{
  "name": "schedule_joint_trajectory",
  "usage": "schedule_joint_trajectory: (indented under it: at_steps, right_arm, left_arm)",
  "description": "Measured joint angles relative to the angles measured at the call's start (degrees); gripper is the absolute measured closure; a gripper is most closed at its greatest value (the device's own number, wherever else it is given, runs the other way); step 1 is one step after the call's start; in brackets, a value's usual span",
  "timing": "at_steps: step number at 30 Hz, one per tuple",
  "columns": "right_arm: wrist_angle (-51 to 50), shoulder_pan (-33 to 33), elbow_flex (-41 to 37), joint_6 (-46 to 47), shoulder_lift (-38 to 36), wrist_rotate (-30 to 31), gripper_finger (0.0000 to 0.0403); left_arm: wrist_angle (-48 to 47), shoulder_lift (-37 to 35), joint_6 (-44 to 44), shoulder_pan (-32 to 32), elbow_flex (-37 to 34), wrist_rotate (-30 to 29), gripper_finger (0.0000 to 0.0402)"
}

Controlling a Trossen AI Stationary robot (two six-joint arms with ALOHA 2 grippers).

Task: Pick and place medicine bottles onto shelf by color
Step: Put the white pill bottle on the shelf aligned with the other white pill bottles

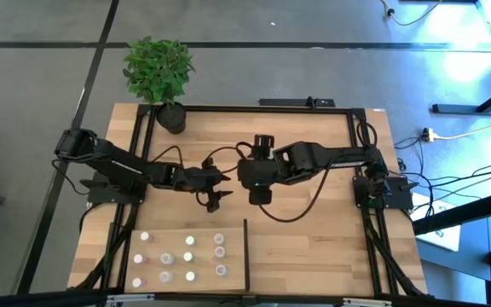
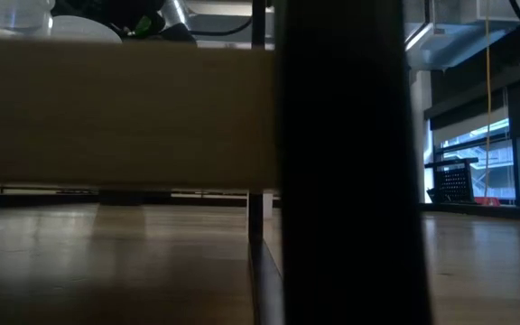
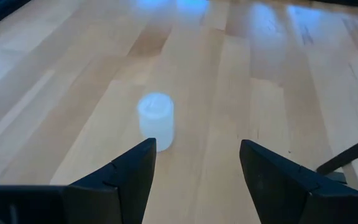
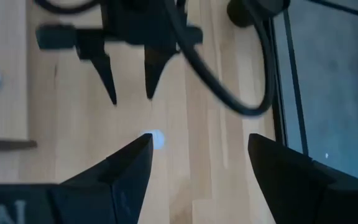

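One small whitish medicine bottle (image 3: 155, 121) stands upright on the wooden tabletop just ahead of my left gripper (image 3: 197, 158), which is open and low over the table. Its fingertips stop short of the bottle. The right wrist view shows the same bottle (image 4: 156, 138) from above, beyond the left gripper (image 4: 131, 93). My right gripper (image 4: 197, 155) hangs open high over that spot, at the table's middle (image 1: 256, 194), touching nothing. Several more medicine bottles (image 1: 187, 256) stand on the shelf (image 1: 164, 239) at the near left.
A potted green plant (image 1: 158, 72) stands at the far left corner. Black cables (image 4: 229, 93) loop between the two arms over the table's middle. In the low view a light wood board (image 2: 116, 117) and a dark upright (image 2: 341, 162) block most of the sight.
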Motion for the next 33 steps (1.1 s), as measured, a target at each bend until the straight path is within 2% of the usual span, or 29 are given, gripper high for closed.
schedule_joint_trajectory:
  at_steps: [14,22,28,33]
  right_arm:
    - [12.51,0.0,-0.02,0.01,0.0,-0.01,0.0138]
    - [15.56,0.02,-0.02,-0.07,0.0,0.0,0.0138]
    - [16.2,0.02,-0.02,-0.14,0.0,-0.02,0.0138]
    - [16.59,0.02,-0.02,-0.14,0.0,0.0,0.0138]
  left_arm:
    - [-0.29,0.35,0.04,-0.66,0.0,-0.01,0.0176]
    - [2.63,1.87,0.21,-1.4,0.05,0.36,0.0175]
    - [7.63,5.55,3.17,-1.14,0.0,1.7,0.0156]
    - [11.53,8.19,3.04,0.09,0.01,1.72,0.012]
